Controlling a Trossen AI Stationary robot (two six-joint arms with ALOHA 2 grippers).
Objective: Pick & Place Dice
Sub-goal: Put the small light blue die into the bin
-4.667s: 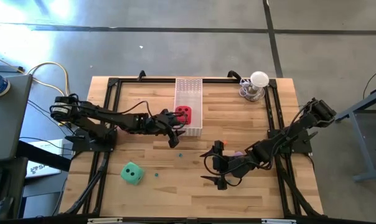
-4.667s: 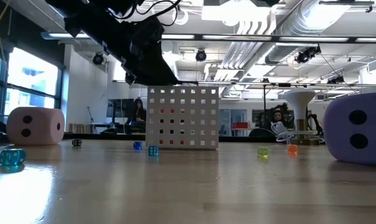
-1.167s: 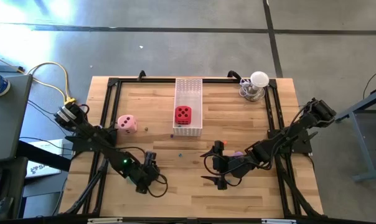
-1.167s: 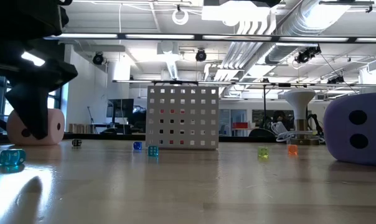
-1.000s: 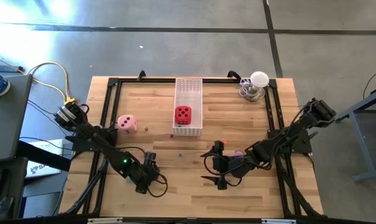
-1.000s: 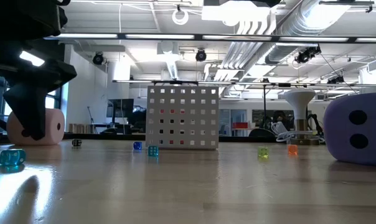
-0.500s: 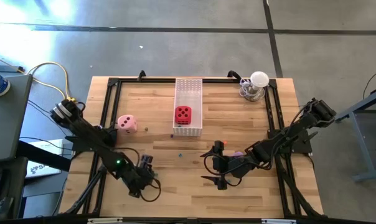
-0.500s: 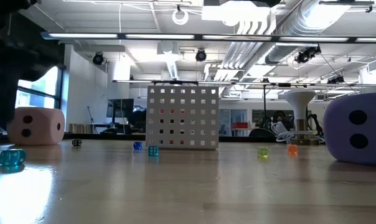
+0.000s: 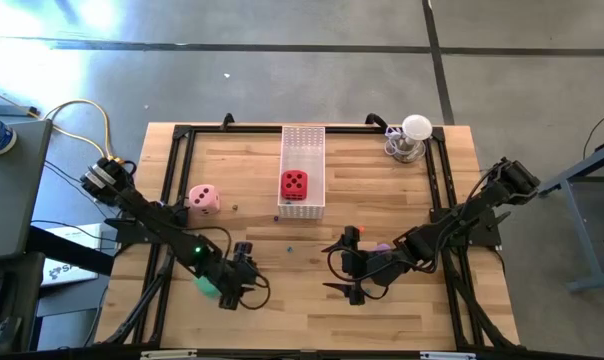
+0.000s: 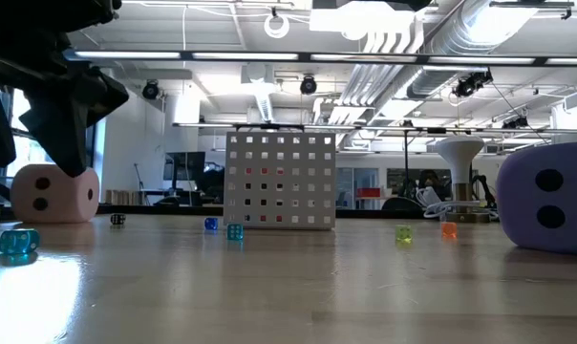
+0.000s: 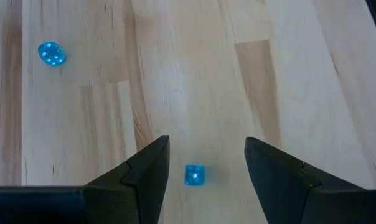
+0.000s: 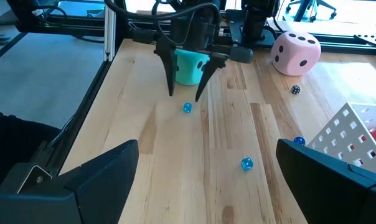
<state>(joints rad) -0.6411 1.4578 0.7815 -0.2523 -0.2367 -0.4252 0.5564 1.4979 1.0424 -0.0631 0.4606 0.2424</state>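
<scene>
The green die (image 9: 210,287) (image 12: 189,67) sits on the table near the near left corner, partly under my left arm. My left gripper (image 9: 244,283) (image 12: 183,95) (image 11: 206,140) is open and points down just right of it, straddling a tiny blue die (image 11: 194,175). The pink die (image 9: 203,198) (image 12: 296,52) rests on the table to the left. The red die (image 9: 294,184) lies in the white tray (image 9: 303,140). The purple die (image 10: 546,196) (image 9: 382,247) sits by my right gripper (image 9: 332,268) (image 12: 208,146), which is open and waits right of centre.
Tiny coloured dice are scattered on the wood: blue ones (image 12: 246,164) (image 12: 299,142) and a dark one (image 12: 294,89). A white knob-topped object (image 9: 414,135) stands at the far right corner. Black frame rails (image 9: 172,180) run along both table sides.
My left arm swung from the tray toward the near left corner. The green die, clear of the arm before, now sits partly under it. My right arm and the other dice kept still.
</scene>
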